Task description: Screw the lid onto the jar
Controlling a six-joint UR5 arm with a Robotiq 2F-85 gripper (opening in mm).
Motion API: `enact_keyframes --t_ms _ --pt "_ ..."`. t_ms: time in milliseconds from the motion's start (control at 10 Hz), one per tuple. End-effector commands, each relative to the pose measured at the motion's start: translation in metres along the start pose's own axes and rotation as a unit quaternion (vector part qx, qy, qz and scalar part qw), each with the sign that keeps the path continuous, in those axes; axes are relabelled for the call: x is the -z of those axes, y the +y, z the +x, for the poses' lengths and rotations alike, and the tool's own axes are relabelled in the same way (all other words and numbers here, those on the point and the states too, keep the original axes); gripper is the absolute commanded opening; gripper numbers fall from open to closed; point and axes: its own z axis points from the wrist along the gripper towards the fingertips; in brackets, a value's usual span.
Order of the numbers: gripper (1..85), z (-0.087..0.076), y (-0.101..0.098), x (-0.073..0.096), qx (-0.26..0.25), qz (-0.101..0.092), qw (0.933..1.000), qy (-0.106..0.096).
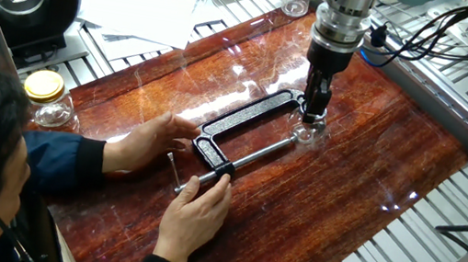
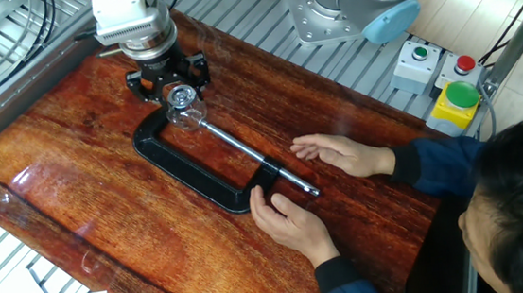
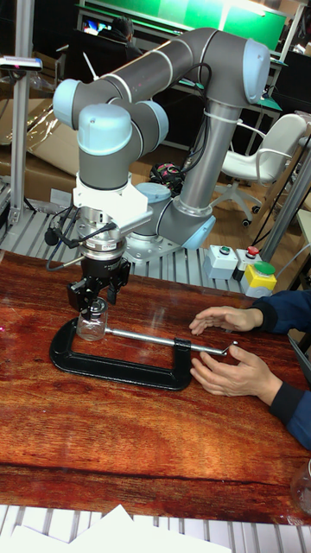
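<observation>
The small clear jar stands on the wooden table, pinched in the mouth of a black C-clamp. The silvery lid sits on the jar's mouth. My gripper points straight down over the jar, its fingers open around the lid. In one fixed view the fingers hide the lid.
A person's hands are open beside the clamp's screw end. A jar with a yellow lid stands at the table's left edge. A button box and papers lie beyond the wood.
</observation>
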Motion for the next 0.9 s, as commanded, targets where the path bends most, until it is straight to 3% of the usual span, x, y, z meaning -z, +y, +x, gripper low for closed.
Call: enact_keyframes --t_ms 0,600,800 --pt "62.0 -0.003 0.001 0.001 -0.003 -0.002 1.0 -0.008" --pt "62.0 0.007 0.001 -0.002 0.017 -0.003 0.9998 -0.011" --pt "58.0 0.007 0.001 -0.002 0.012 -0.002 0.9999 -0.012"
